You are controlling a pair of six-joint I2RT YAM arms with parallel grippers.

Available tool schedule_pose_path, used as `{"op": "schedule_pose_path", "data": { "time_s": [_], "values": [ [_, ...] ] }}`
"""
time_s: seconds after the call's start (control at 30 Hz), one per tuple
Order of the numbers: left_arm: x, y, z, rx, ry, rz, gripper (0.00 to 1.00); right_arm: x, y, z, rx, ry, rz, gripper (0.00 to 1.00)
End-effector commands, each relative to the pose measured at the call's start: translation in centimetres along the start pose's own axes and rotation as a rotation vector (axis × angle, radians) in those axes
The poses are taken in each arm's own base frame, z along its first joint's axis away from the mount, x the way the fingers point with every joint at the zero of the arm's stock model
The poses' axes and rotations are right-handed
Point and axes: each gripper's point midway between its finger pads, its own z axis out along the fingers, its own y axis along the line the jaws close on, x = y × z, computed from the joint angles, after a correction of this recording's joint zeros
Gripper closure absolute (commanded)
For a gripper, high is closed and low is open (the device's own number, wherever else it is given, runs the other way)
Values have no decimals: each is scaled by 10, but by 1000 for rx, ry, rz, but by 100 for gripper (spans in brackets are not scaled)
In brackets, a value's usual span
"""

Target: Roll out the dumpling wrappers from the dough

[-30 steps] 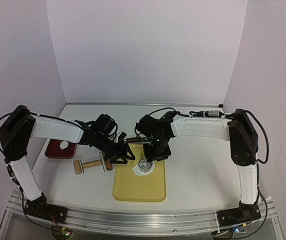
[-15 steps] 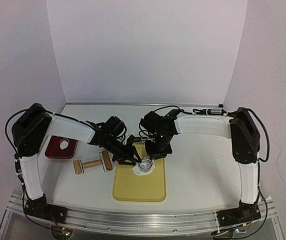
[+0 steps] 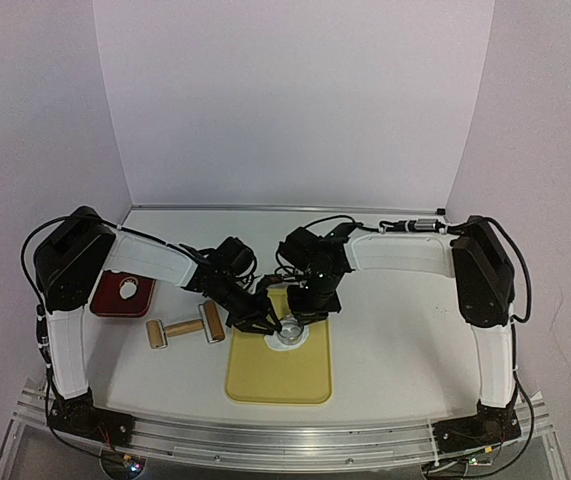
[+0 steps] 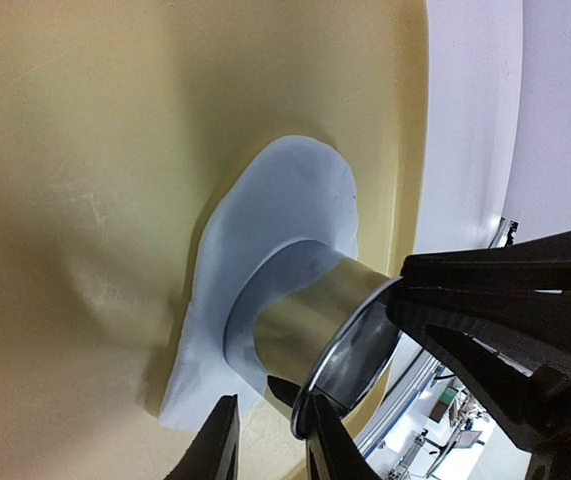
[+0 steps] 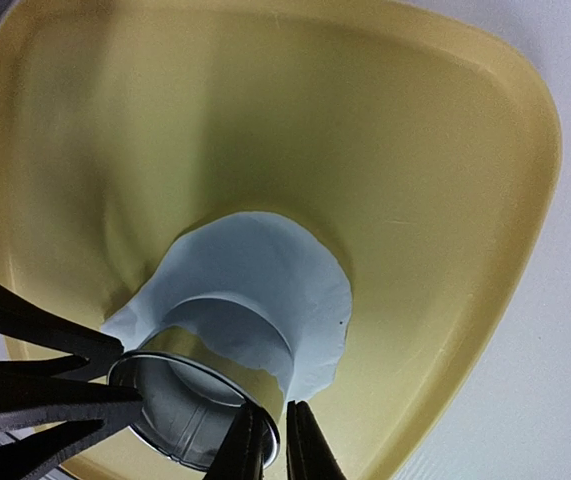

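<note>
- The right gripper (image 5: 273,415) is clamped on the rim of the ring cutter (image 4: 305,310); the left gripper (image 4: 273,410) straddles the opposite rim with a slit showing beside the wall; whether it pinches, I cannot tell.
- The cutter stands on a flattened white dough sheet (image 5: 265,270); the sheet lies on the far half of the yellow mat (image 5: 265,120).
- A wooden rolling pin (image 3: 185,328) lies on the table (image 3: 395,330) just left of the mat; further left, a red dish (image 3: 110,300) holds one small lump of dough, well apart from the cutter.
</note>
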Motion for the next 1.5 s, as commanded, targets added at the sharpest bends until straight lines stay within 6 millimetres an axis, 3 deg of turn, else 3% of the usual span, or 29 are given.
{"op": "schedule_pose_path", "data": {
  "time_s": [0.0,0.37,0.7,1.03,1.47],
  "values": [
    [-4,-8,1,-3,-3,24,77,2,-1,10,2,21,2,92],
    [1,7,12,-31,28,3,90,12,-10,27,28,67,8,100],
    [12,32,25,-78,68,-39,96,27,-32,52,67,142,38,100],
    [19,56,40,-127,106,-63,99,38,-50,80,110,208,54,100],
    [31,89,61,-178,168,-91,100,51,-58,113,129,276,48,100]
  ]
}}
